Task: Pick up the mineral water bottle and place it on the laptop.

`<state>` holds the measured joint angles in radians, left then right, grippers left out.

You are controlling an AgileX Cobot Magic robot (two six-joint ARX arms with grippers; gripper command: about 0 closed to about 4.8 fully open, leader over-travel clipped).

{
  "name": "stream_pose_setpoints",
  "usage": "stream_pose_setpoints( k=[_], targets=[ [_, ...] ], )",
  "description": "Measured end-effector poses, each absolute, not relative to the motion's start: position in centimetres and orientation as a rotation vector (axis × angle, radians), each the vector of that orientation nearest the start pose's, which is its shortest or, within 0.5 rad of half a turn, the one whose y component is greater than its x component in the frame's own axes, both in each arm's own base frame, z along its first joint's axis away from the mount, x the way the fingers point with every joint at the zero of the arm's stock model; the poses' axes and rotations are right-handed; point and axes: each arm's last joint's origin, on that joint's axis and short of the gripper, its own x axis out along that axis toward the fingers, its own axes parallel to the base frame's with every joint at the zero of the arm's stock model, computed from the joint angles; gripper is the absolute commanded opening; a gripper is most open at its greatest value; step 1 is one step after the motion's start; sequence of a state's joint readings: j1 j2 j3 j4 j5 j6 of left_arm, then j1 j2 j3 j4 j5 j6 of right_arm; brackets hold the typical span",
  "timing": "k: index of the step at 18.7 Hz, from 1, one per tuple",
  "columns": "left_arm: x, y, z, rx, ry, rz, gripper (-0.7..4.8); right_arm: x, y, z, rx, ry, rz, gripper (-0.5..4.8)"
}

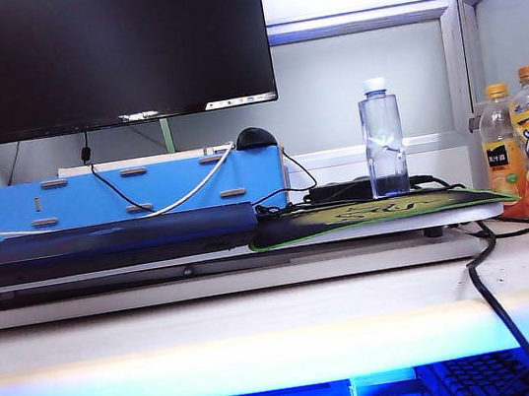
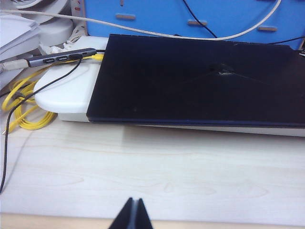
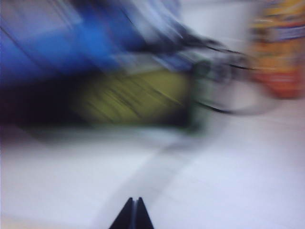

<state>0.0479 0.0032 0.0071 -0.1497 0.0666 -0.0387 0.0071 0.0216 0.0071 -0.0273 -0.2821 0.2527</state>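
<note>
Exterior view: the mineral water bottle (image 1: 383, 137) stands upright on the mouse pad (image 1: 376, 213), at three o'clock from the laptop (image 1: 102, 246). Left wrist view: the left gripper (image 2: 132, 213) hangs fingers together (holding nothing) over the bare table (image 2: 143, 171). Right wrist view, blurred: the right gripper (image 3: 133, 213) likewise pressed closed.

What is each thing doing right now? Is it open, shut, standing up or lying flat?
Small clear plastic mineral water bottle: upright, white cap on, untouched.
Flat dark navy laptop: lid shut, lying flat, nothing on it.
Big black monitor: screen dark.
Two orange-capped drink bottles: upright, capped.
Left gripper: jaws shut, empty, above the table in front of the laptop.
Right gripper: jaws shut, empty, blurred view.
</note>
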Motion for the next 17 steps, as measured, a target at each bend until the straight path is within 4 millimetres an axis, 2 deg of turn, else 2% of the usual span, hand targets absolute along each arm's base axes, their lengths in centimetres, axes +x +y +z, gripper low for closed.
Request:
stream_pose_setpoints(
  k=[2, 3, 5, 8, 11, 13, 15, 17],
  targets=[
    [9.6, 0.3, 15.1, -0.047, 0.146, -0.016, -0.02, 9.6, 1.0, 17.8, 0.495, -0.034, 0.355, 0.00],
    [9.6, 0.3, 15.1, -0.047, 0.146, -0.016, -0.02, 9.5, 1.0, 18.4, 0.545, -0.067, 0.374, 0.00],
    [9.6, 0.3, 15.1, -0.047, 0.146, -0.016, -0.02, 9.0, 1.0, 20.7, 0.575, -0.117, 0.399, 0.00],
    [9.6, 0.3, 15.1, -0.047, 0.146, -0.016, -0.02, 9.0, 1.1, 26.0, 0.518, -0.161, 0.435, 0.00],
    [9.6, 0.3, 15.1, -0.047, 0.146, -0.016, -0.02, 12.2, 1.5, 32.2, 0.368, -0.086, 0.567, 0.00],
    [9.6, 0.3, 15.1, -0.047, 0.146, -0.016, -0.02, 14.6, 2.0, 34.6, 0.373, -0.024, 0.731, 0.00],
    [9.6, 0.3, 15.1, -0.047, 0.146, -0.016, -0.02, 16.4, 2.3, 34.3, 0.514, 0.134, 0.854, 0.00],
    [9.6, 0.3, 15.1, -0.047, 0.146, -0.016, -0.02, 17.1, 2.4, 33.7, 0.648, 0.256, 0.898, 0.00]
  ],
)
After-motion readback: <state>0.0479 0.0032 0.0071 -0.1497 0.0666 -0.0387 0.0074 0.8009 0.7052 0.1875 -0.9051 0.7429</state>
